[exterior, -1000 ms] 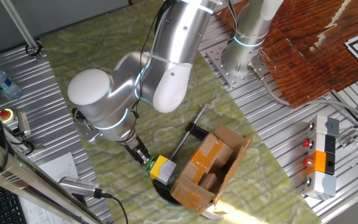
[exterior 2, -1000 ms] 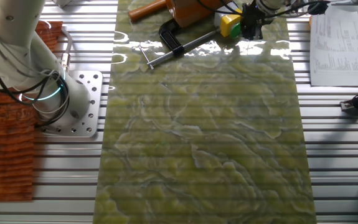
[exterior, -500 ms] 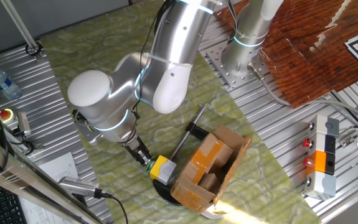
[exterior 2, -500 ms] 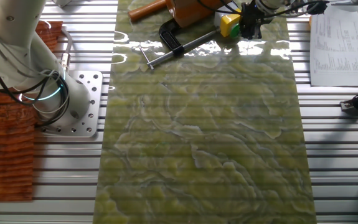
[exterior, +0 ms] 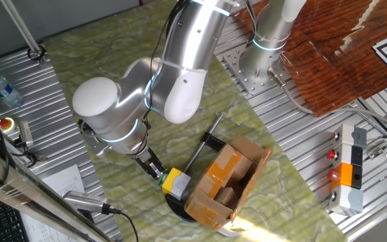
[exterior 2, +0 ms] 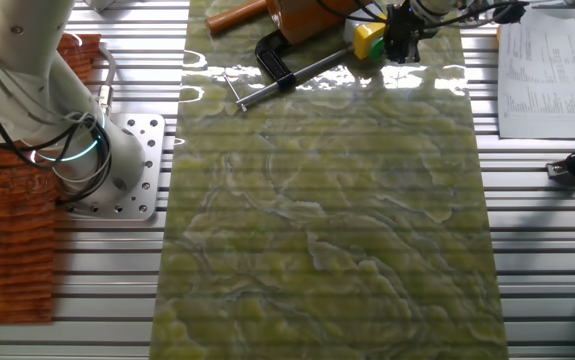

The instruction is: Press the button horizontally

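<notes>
The small yellow box stands on the green mat, against the cardboard box. Its green button faces left, toward the arm. My gripper reaches down and to the right from the silver wrist. Its black fingers lie together as one narrow tip, and that tip touches the button from the side. In the other fixed view the yellow box is at the mat's far edge, with the gripper right beside it. The button itself can be made out there.
A black bar clamp lies beside the cardboard box and also shows in the other fixed view. A red mushroom button and a water bottle sit at the left. A grey-and-orange panel stands at the right. Papers lie nearby.
</notes>
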